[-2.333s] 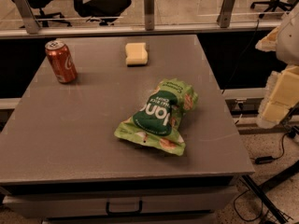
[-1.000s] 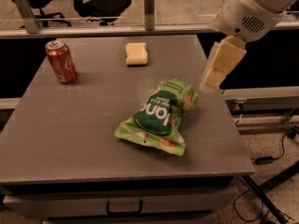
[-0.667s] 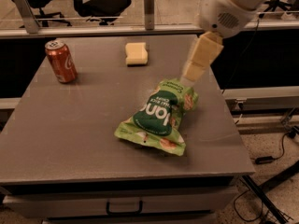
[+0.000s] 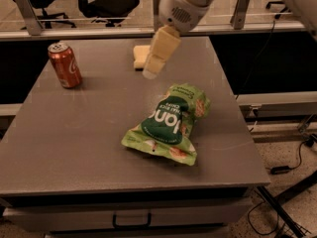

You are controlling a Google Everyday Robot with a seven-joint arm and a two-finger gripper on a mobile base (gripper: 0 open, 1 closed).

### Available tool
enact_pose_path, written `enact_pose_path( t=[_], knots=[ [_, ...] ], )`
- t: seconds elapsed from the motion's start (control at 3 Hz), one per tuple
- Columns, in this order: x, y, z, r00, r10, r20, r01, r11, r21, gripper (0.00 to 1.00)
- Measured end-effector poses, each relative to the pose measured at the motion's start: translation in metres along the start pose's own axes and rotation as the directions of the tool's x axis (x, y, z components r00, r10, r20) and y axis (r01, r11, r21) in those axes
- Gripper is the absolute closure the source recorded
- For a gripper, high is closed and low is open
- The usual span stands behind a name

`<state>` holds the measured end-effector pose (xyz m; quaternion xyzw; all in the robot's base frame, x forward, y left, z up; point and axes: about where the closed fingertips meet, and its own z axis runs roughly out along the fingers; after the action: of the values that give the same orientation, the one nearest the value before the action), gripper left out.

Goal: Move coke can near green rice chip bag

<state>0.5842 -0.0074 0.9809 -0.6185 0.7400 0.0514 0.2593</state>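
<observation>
Over the table (image 4: 74, 138), the gripper (image 4: 149, 72), its opening unclear, has swung beyond the green rice chip bag (image 4: 167, 124) toward the untouched coke can (image 4: 65, 65).

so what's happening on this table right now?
One-armed robot, job is getting the coke can next to the green rice chip bag. Not done yet: the can stands upright at the back left corner of the table, untouched. The gripper hangs over the back middle, in front of a yellow sponge. The bag lies flat, centre-right.
</observation>
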Motion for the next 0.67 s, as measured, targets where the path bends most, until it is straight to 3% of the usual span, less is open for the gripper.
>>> enact_pose_path(
  t=[0.67],
  knots=[
    [-0.086, -0.018, 0.076, 0.998, 0.012, 0.059, -0.009, 0.9993, -0.036, 0.00]
  ],
)
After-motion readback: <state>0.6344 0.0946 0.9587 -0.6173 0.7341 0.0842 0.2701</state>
